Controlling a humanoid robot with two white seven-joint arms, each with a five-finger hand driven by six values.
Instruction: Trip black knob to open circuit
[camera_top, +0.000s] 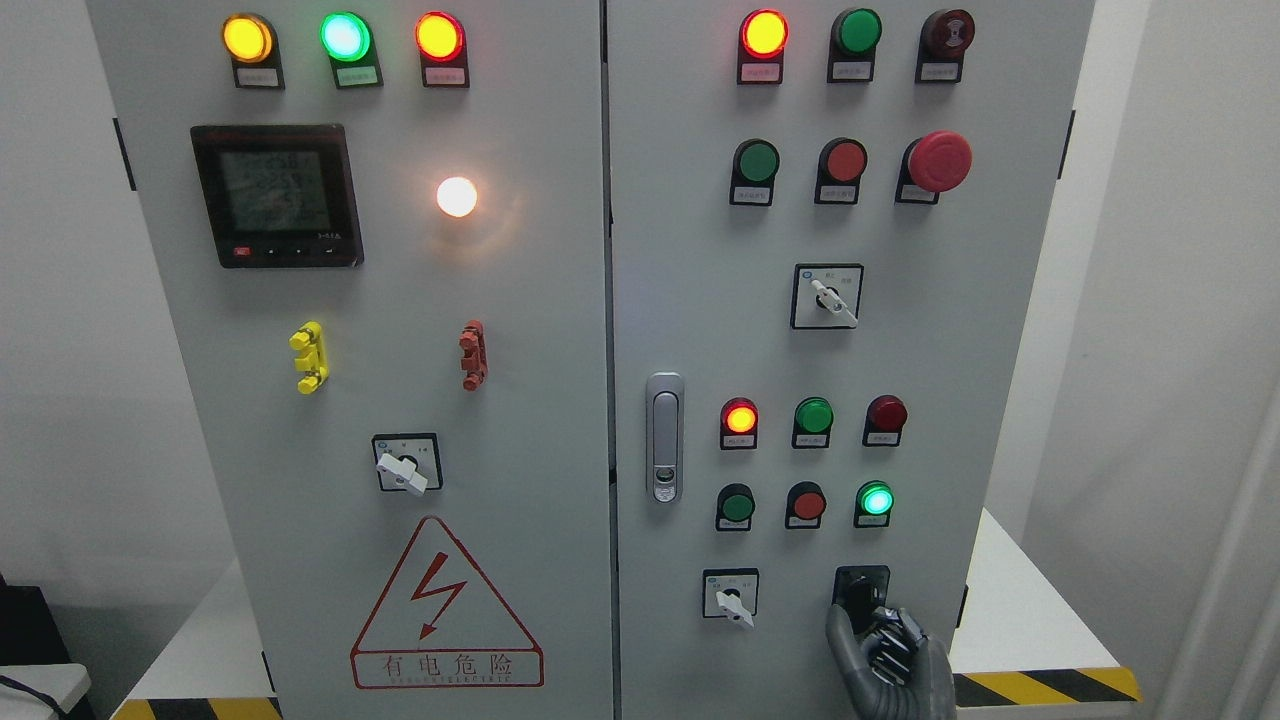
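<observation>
Right hand (885, 640) at black knob (858, 592), lower right cabinet door (960, 350).
Fingers curled just beneath knob; firm grip cannot be confirmed.

Readable text from my feed is thin. The only clear legend is on the warning sign (446, 606), low on the left cabinet door (520, 420): red triangle with a lightning bolt, and under it a red-bordered strip reading 有电危险. The meter display (276, 195) shows faint digit rows, too washed out to read. The small label plates (759, 73) under the lamps and buttons carry print, but it's too small to make out. Same for the selector switch plates (826, 296).
</observation>
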